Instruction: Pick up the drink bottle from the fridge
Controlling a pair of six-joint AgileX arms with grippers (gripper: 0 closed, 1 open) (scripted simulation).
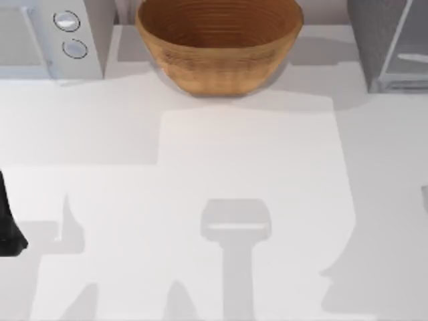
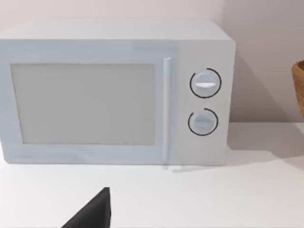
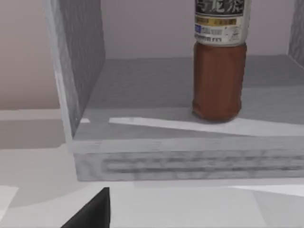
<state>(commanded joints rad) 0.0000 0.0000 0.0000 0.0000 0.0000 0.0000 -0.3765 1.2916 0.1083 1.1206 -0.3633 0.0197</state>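
The drink bottle [image 3: 219, 71] stands upright on the floor of the fridge [image 3: 80, 71], its long axis vertical, brown body below a pale label; the near side of the cabinet looks open in the right wrist view. In the top view the fridge [image 1: 391, 40] sits at about two o'clock on the table [image 1: 254, 167], with the wooden bowl [image 1: 219, 41] at twelve and the white microwave [image 1: 57, 37] at eleven. The right end effector [image 3: 92, 211] faces the bottle straight ahead and is the nearer arm; whether its fingers are spread I cannot tell. The left end effector [image 2: 92, 211] faces the microwave, its state likewise unclear.
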